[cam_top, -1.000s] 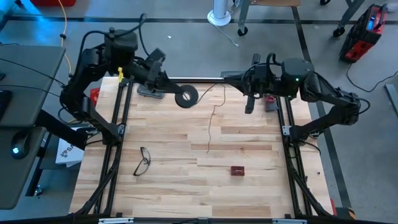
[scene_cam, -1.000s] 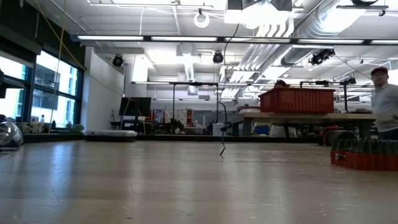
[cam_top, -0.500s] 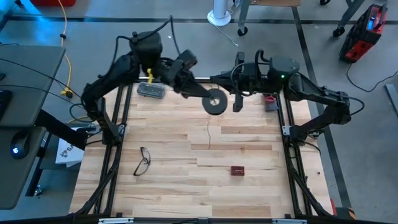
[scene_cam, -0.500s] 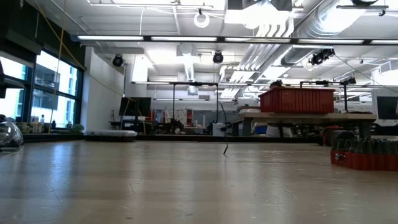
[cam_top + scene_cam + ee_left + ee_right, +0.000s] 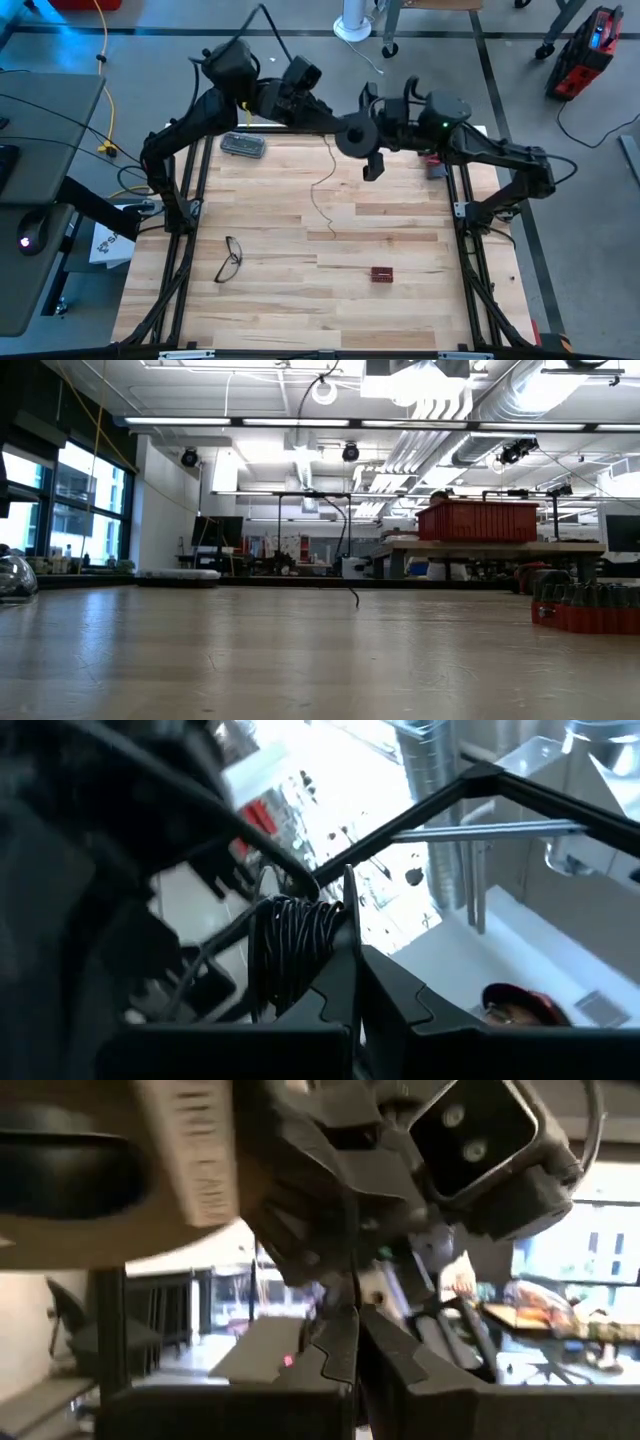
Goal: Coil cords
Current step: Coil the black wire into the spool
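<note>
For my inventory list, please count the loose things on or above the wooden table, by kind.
Reel with thin wire: 1
Eyeglasses: 1
Small red block: 1
Grey flat device: 1
Red and grey object: 1
Total: 5

Reel (image 5: 354,133) centre hidden in the high view; person (image 5: 515,1007) cut off by left wrist view's edge.

Bright ceiling lights glare overhead; both wrist views are blurred.
</note>
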